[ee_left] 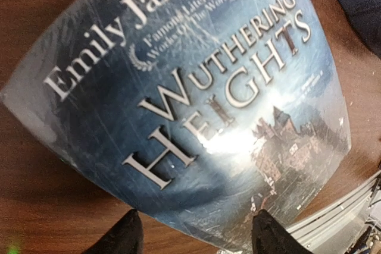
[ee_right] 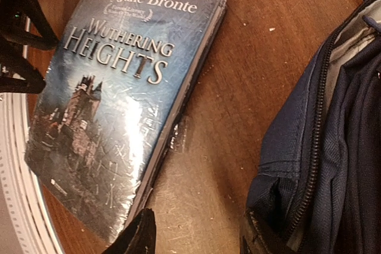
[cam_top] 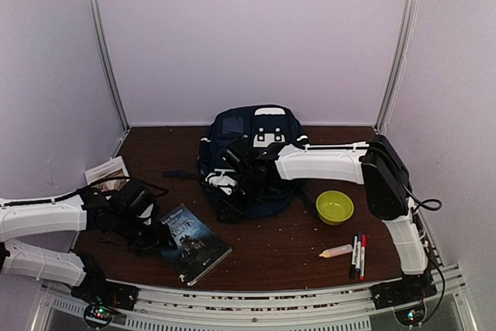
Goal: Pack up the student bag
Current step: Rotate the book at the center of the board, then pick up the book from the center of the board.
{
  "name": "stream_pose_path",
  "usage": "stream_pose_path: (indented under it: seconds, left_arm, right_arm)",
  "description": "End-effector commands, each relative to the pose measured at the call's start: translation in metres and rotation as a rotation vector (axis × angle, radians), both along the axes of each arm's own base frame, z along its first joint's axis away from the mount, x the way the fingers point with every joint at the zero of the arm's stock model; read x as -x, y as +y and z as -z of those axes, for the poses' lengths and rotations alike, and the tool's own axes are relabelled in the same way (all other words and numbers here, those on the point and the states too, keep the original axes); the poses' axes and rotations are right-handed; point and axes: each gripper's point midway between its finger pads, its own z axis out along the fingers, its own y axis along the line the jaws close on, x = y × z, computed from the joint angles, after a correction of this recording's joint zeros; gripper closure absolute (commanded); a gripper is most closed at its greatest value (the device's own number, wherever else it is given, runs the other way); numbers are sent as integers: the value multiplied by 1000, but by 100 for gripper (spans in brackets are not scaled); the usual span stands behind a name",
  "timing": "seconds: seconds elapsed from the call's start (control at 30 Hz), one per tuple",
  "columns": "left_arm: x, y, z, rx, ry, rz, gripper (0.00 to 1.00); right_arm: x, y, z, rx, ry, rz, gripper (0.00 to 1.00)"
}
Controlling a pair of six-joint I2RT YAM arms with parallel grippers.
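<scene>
The student bag (cam_top: 260,162), a navy backpack, lies at the middle back of the table with its zip open; its grey lining and zipper edge (ee_right: 321,117) fill the right of the right wrist view. My right gripper (cam_top: 232,177) (ee_right: 196,237) is open at the bag's front left. One of its fingers (ee_right: 257,237) rests against the bag's fabric edge, and the other hangs over bare table. A blue "Wuthering Heights" book (cam_top: 194,243) (ee_left: 196,87) (ee_right: 119,99) lies flat at the front. My left gripper (cam_top: 147,226) (ee_left: 196,239) is open, its fingertips at the book's left edge.
A yellow-green bowl (cam_top: 335,207) sits right of the bag. Three markers (cam_top: 358,256) and a small pale tube (cam_top: 335,251) lie at the front right. A booklet (cam_top: 107,170) lies at the far left. The metal rail (cam_top: 256,300) runs along the table's near edge.
</scene>
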Motion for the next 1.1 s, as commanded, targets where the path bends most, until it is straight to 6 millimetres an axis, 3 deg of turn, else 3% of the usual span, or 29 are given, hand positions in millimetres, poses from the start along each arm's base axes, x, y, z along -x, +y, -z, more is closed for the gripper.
stream_pose_path:
  seconds: [0.0, 0.17, 0.4, 0.8, 1.07]
  left_arm:
    - [-25, 16, -5, -59, -99, -115, 34]
    - [-43, 25, -4, -24, -127, -228, 32]
    - [-47, 39, 9, 3, -120, -339, 26]
    - [-58, 22, 18, 76, -131, -316, 28]
    - [-60, 13, 26, 110, -109, -310, 29]
  right_arm:
    - [25, 8, -13, -83, 148, -44, 52]
    - [31, 13, -1, -65, 213, -74, 51]
    - [35, 18, 21, -40, 273, -82, 48]
    - [56, 21, 50, -75, 393, -195, 51]
    - [54, 23, 40, -132, 357, -241, 63]
